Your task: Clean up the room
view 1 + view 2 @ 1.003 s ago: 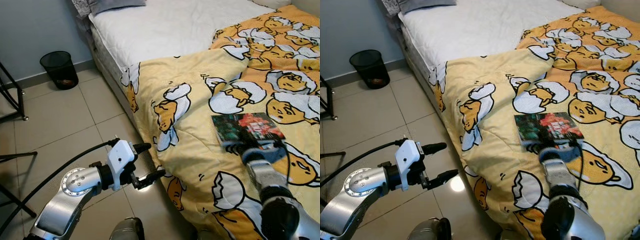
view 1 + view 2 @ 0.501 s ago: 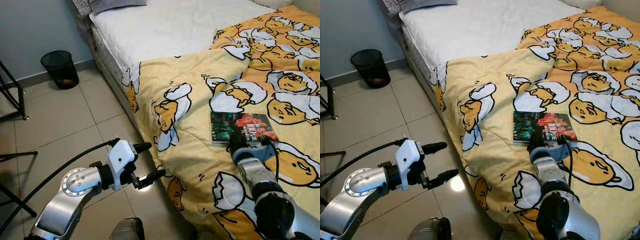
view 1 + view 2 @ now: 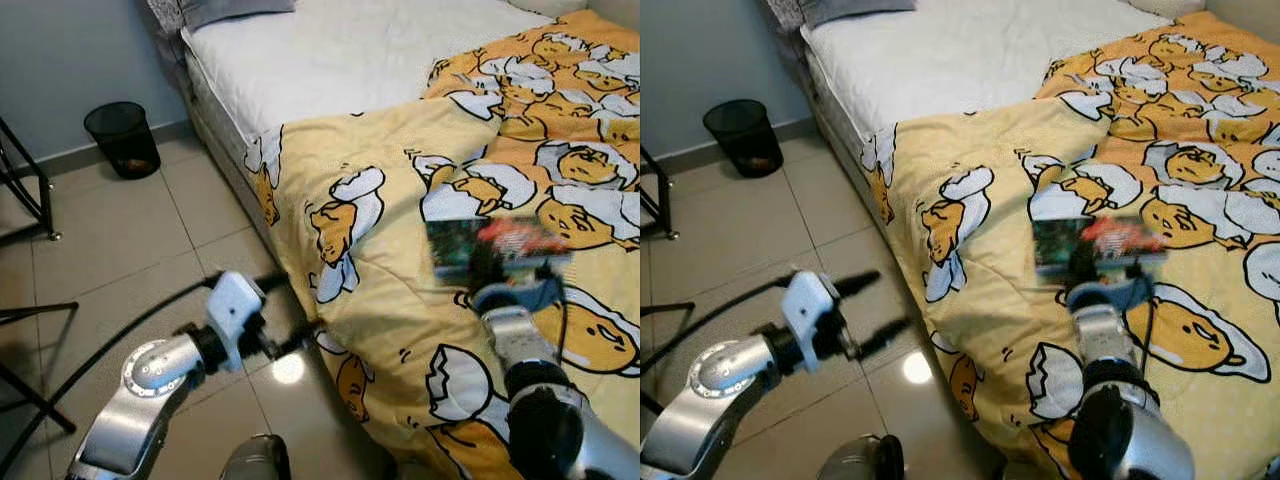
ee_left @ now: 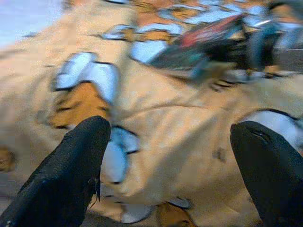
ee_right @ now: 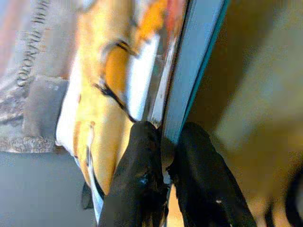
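One book [image 3: 497, 247] so far: right gripper [image 5: 163, 142] fingers clenched on its edge, lifted just off the quilt [image 3: 380, 300] at 3 o'clock. Rest of tidy-up undone. Vs 0.5 s ago, book is raised; left gripper [image 4: 170, 156], fingers open, swung toward bed [image 3: 330, 50].

Black bin [image 3: 122, 137] (mesh, probably) by wall [image 3: 70, 60]

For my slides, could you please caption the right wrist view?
Right gripper pinches the book's edge between its two black fingers above the yellow blanket.
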Controlling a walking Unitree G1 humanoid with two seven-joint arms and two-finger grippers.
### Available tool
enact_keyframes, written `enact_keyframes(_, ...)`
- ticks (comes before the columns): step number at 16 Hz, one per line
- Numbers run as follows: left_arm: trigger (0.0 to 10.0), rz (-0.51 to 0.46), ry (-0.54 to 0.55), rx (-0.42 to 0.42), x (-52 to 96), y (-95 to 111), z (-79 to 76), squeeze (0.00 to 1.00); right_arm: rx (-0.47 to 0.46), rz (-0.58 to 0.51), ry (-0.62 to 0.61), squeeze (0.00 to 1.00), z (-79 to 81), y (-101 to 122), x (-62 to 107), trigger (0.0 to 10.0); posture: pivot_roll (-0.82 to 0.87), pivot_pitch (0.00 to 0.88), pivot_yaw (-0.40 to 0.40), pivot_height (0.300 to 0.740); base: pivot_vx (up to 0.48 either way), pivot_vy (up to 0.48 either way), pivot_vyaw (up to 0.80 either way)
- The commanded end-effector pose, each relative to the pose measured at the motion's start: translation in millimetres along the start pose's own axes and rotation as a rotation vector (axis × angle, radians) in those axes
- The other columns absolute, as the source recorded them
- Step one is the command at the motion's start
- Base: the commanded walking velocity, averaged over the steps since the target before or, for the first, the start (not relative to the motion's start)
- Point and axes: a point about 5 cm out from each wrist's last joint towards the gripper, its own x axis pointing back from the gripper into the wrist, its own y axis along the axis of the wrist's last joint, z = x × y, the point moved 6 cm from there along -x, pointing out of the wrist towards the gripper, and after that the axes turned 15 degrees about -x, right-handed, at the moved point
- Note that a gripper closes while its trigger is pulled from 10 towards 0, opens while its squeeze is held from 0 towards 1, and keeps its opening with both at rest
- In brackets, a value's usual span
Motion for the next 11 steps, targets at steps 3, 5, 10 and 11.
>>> enact_keyframes(3, 10.0, 0.014, 0.213, -0.012, -1.3, 4.7, 29.6, 0.96, 0.312, -0.193, 0.187, 0.0, 57.8, 28.1, 16.6, 0.0, 0.01, 0.0, 0.057, 0.74, 0.0, 0.0, 0.0)
enact_keyframes(5, 10.0, 0.032, 0.313, -0.021, -4.4, 7.1, 42.5, 0.02, 0.544, -0.265, 0.227, 0.0, 80.1, 26.8, 34.8, 0.0, -0.01, 0.0, 0.061, 0.74, 0.0, 0.0, 0.0)
enact_keyframes(10, 10.0, 0.063, 0.428, -0.056, -10.2, 6.3, 53.6, 0.0, 0.988, -0.321, 0.251, 0.0, 89.3, -5.2, 65.9, 10.0, -0.02, 0.0, 0.048, 0.74, 0.0, 0.0, 0.0)
enact_keyframes(11, 10.0, 0.071, 0.429, -0.064, -11.1, 5.3, 52.8, 0.0, 0.998, -0.301, 0.225, 0.0, 84.0, -9.3, 67.1, 10.0, -0.02, 0.0, 0.047, 0.74, 0.0, 0.0, 0.0)
